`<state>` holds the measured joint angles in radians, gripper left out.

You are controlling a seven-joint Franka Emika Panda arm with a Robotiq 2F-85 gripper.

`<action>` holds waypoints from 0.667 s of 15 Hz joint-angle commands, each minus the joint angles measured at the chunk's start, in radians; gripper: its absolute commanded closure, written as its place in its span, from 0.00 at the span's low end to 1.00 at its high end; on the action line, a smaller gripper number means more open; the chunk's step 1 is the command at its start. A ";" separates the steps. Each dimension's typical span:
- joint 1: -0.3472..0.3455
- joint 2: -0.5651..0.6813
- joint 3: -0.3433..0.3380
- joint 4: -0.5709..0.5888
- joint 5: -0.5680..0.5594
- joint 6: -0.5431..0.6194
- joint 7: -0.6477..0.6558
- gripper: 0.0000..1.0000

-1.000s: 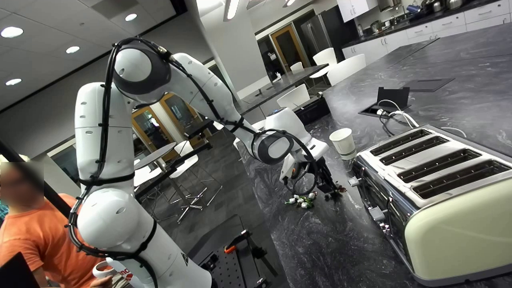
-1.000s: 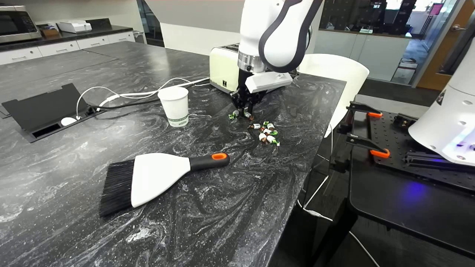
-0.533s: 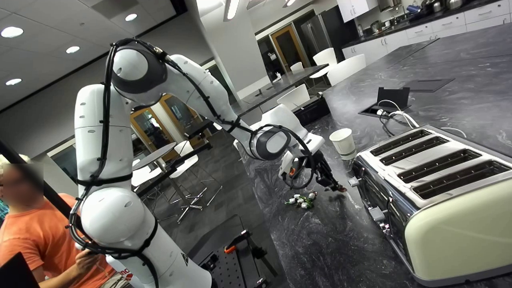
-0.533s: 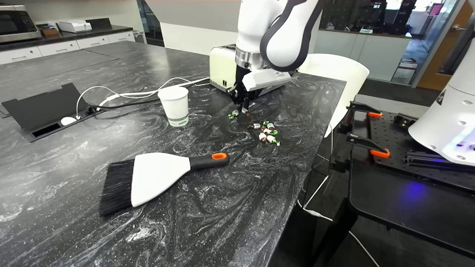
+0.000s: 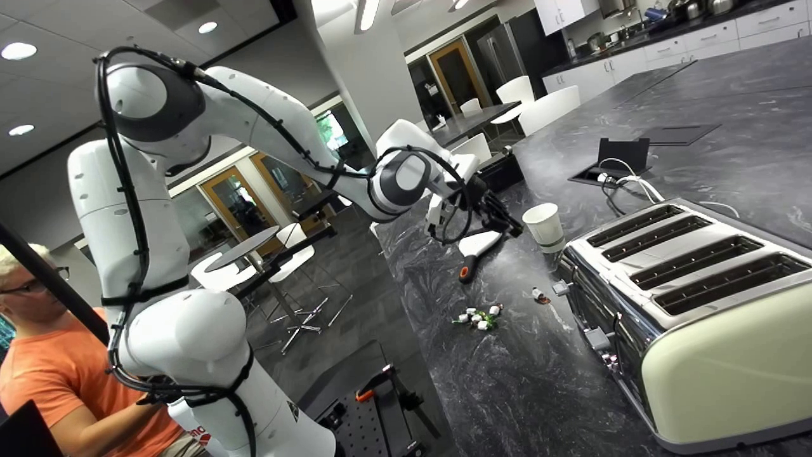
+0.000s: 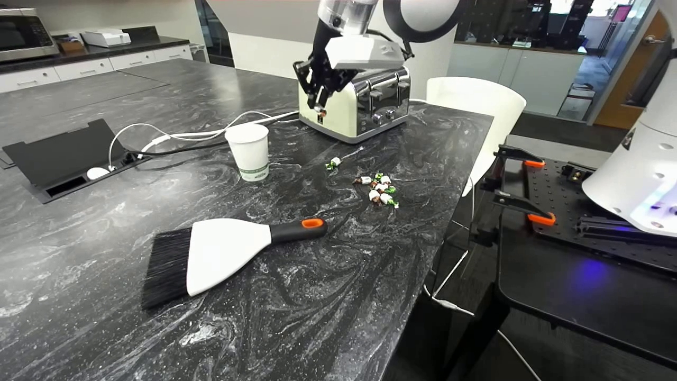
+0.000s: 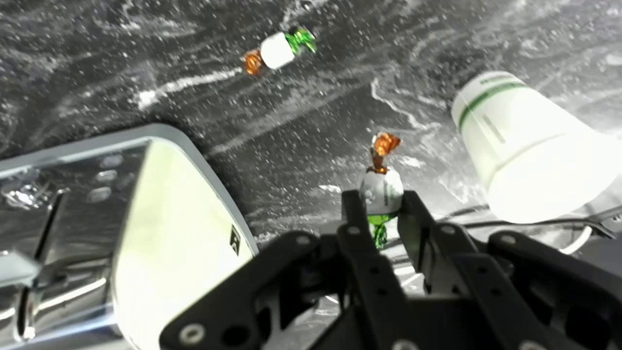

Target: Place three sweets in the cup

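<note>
- Leftmost in an exterior view, the hand brush [image 6: 227, 254] lies on the dark countertop [image 6: 296, 317], black bristles to the left, handle to the right.
- Next, the white cup [image 6: 248, 151] stands upright, mouth up; the bottom of its inside is hidden.
- Then the gripper [image 7: 381, 204] hangs above the countertop, its jaws narrow, holding 1 sweet [image 7: 382, 187] by the white middle, a finger on either side.
- In the wrist view this held sweet's long axis runs nearly vertical, in line with the fingers: orange twist pointing away from the gripper, green twist pointing back between the fingers. It is apart from the cup.
- Slightly further right, the lone sweet [image 6: 335, 162] lies on the countertop; in the wrist view its long axis slants, orange end lower left, green end upper right.
- The toaster [image 6: 342, 119] stands behind it.
- Rightmost, a cluster of several sweets [image 6: 381, 187] lies with twists pointing different ways.
</note>
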<state>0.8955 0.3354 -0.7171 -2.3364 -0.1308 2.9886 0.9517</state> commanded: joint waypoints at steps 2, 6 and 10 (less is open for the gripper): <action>0.185 0.040 -0.143 0.108 -0.066 -0.007 0.141 0.94; 0.206 0.126 -0.118 0.224 -0.038 -0.040 0.163 0.94; 0.164 0.236 -0.078 0.329 -0.035 -0.102 0.181 0.94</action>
<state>1.0946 0.4798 -0.8175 -2.1017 -0.1756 2.9453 1.1057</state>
